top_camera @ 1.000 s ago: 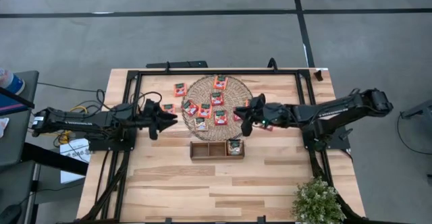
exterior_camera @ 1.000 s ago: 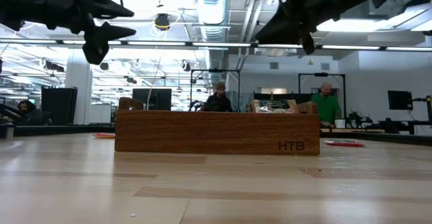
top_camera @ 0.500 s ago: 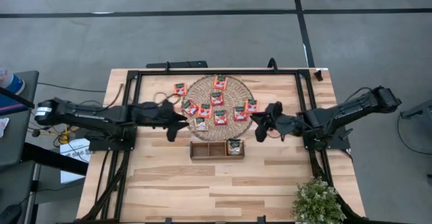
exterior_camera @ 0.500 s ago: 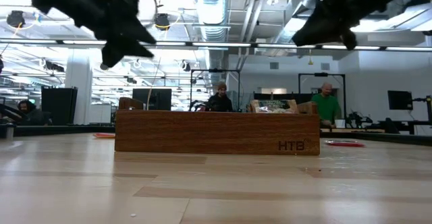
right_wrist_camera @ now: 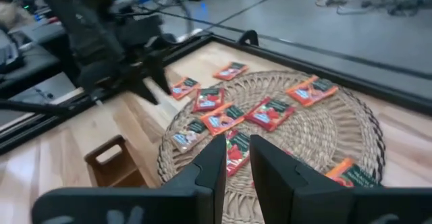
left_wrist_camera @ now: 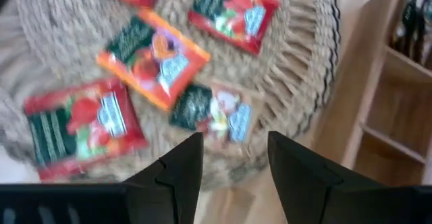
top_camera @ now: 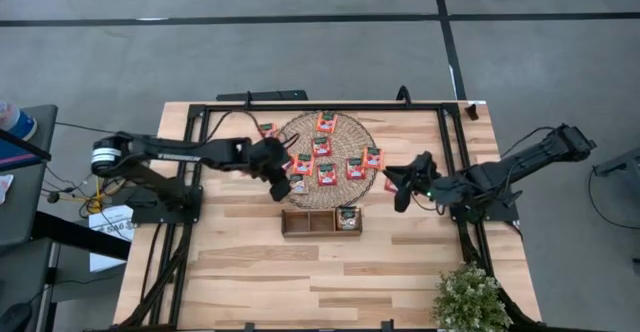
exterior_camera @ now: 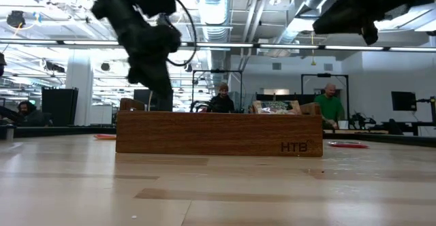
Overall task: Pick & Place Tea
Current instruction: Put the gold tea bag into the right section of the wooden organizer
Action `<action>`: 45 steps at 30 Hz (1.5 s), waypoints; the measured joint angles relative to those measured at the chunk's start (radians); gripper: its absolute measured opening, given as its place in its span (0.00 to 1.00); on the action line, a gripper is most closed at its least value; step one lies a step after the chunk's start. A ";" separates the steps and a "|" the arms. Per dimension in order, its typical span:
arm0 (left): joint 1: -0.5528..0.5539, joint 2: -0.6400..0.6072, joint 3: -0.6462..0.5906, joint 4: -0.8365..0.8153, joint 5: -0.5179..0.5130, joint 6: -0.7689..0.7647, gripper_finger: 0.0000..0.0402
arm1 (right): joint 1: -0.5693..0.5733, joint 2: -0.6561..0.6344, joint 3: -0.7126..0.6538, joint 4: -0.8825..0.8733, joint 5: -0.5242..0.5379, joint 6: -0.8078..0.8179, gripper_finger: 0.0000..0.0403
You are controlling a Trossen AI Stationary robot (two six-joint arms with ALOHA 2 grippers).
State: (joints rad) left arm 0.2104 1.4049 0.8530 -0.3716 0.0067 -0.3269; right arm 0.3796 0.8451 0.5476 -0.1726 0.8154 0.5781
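High view: brown wooden tray [top_camera: 321,221] with three compartments near the table [top_camera: 300,282] centre, one sachet [top_camera: 346,216] in its right compartment, other two compartments without contents. Just behind the tray, round woven mat [top_camera: 322,158] carrying most of the tea sachets [top_camera: 327,173], red-orange with white mark; two more [top_camera: 266,129] on the wood left of the mat. Low view: letters "HTB" [exterior_camera: 293,147] readable on the tray's front wall. Left pincer [top_camera: 279,177] low over the mat's front-left edge, fingers [left_wrist_camera: 177,171] clearly apart, holding nothing, a pale sachet [left_wrist_camera: 214,112] just ahead of them. Right pincer [top_camera: 402,184] right of the mat, above the table, fingers [right_wrist_camera: 213,162] only narrowly apart, nothing between them.
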 joint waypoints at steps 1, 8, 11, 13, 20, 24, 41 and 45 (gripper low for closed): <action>0.009 0.014 0.017 -0.006 0.000 0.016 0.39 | 0.000 -0.012 0.000 -0.001 0.000 -0.019 0.15; 0.050 0.085 0.118 -0.071 0.040 0.093 0.39 | -0.021 -0.108 0.000 0.002 -0.001 -0.108 0.15; 0.059 0.086 0.121 -0.086 0.042 0.095 0.39 | -0.024 -0.128 0.000 0.001 -0.004 -0.108 0.15; 0.059 0.086 0.121 -0.104 0.042 0.092 0.39 | -0.024 -0.133 0.000 0.001 -0.005 -0.108 0.15; 0.059 0.086 0.121 -0.142 0.056 0.078 0.39 | -0.090 -0.125 0.000 0.039 -0.019 -0.064 0.15; 0.059 0.086 0.121 -0.142 0.073 0.074 0.39 | -0.218 -0.126 0.000 0.069 -0.322 -0.175 0.15; 0.059 0.095 0.121 -0.138 0.095 0.025 0.39 | -0.584 -0.202 -0.217 0.545 -1.011 -0.242 0.15; 0.065 0.153 0.133 -0.151 0.130 0.025 0.39 | -0.582 -0.258 -0.263 0.571 -1.011 -0.213 0.15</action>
State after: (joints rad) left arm 0.2755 1.5574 0.9861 -0.5223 0.1370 -0.3023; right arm -0.2028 0.5875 0.2848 0.3981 -0.1957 0.3651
